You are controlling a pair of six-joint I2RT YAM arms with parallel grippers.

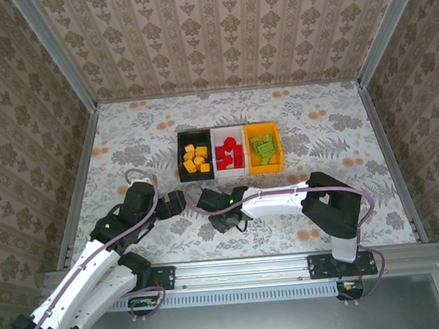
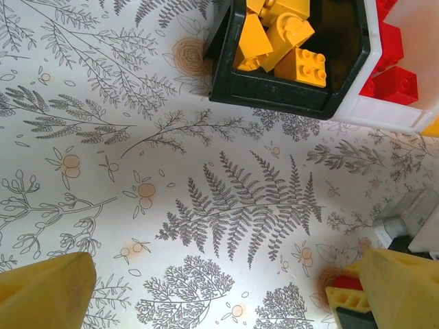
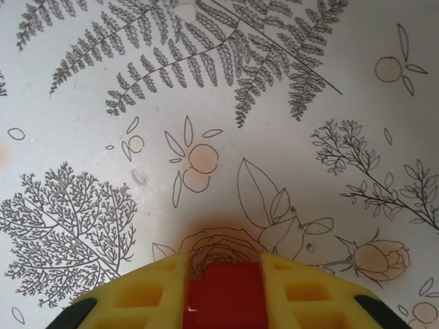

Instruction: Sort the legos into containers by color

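Top view: the sort looked nearly done. Black bin (image 1: 180,157) held the yellow bricks (image 1: 196,158), white bin (image 1: 231,175) the red bricks (image 1: 231,153), orange bin (image 1: 266,169) the green bricks (image 1: 263,148). I saw no mixed colours. I spotted no loose legos on the open surface (image 1: 338,133). Right hand (image 1: 225,221) was low in front of the bins, nearest the white one. Left hand (image 1: 178,203) sat just beside it, in front of the black bin. Both were too small here to read either grip.

Left wrist: left hand (image 2: 226,305) was spread wide, fingers (image 2: 48,291) out at the lower corners, with nothing but bare surface between them. Black and white bins lay ahead, both loaded. At lower right, the right hand's tip showed with a red brick (image 2: 346,279) in it.

Right wrist: right hand (image 3: 223,308) was clamped on the red brick, one finger tight against each side. It was right down at the surface, and I couldn't tell whether the brick had left it.

My read: that brick was probably the last piece. What remained was to carry it to the white bin and drop it in.
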